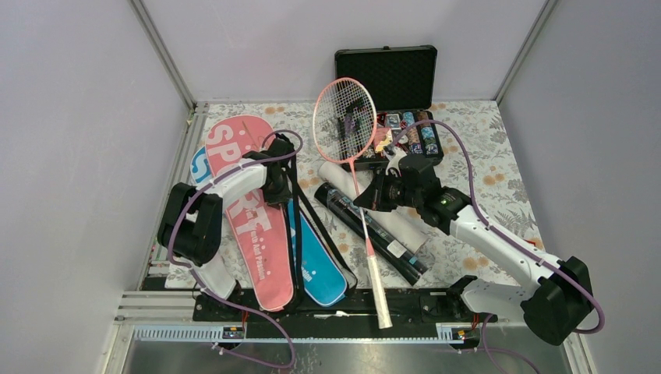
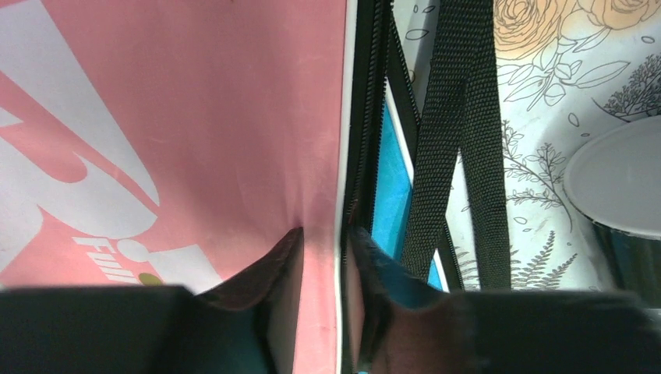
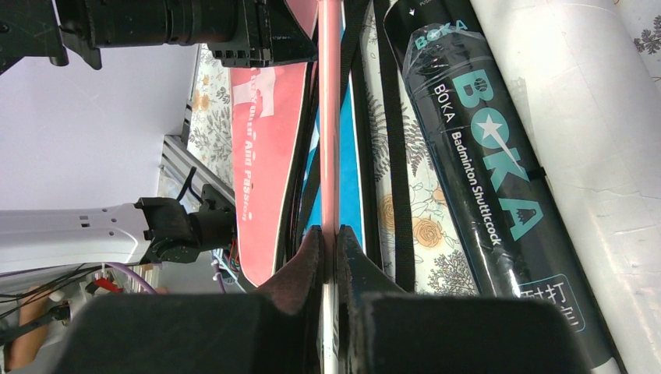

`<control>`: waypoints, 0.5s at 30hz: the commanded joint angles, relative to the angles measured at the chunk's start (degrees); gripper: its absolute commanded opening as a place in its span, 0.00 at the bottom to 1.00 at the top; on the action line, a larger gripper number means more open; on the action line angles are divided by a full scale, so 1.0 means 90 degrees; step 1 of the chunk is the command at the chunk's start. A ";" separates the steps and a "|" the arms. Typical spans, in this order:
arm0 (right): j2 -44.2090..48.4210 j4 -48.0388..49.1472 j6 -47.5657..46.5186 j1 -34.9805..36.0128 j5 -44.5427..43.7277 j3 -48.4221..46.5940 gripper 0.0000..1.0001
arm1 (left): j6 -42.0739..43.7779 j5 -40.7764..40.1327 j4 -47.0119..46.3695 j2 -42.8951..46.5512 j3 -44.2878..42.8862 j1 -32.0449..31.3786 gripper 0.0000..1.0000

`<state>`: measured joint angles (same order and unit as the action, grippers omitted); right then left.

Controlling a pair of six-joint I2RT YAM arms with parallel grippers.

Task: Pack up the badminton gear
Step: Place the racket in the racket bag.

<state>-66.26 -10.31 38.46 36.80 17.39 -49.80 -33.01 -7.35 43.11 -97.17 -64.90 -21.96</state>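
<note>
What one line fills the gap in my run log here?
left gripper: pinching edge of pink cover | right gripper: shut on shaft of pink racket | dark tube, white tube: on table

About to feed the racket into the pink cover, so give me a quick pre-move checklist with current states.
1. Racket held: right end effector shut on pink racket shaft, ok.
2. Placement: left end effector fingers sit either side of the pink cover edge, ok.
3. Firm left grip on that edge: cannot tell.
4. Cover opened wide enough for the racket head: cannot tell.
5. black strap outside the left fingers: ok.
</note>
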 commanded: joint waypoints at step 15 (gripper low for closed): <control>-0.0281 -0.0341 0.0439 0.0604 0.1138 -0.0030 0.00 | -0.0003 0.0043 -0.0020 0.1520 0.0029 0.0003 0.00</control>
<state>-68.10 -13.47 41.21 39.46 23.31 -49.58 -32.62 -6.90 44.12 -88.27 -64.88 -22.04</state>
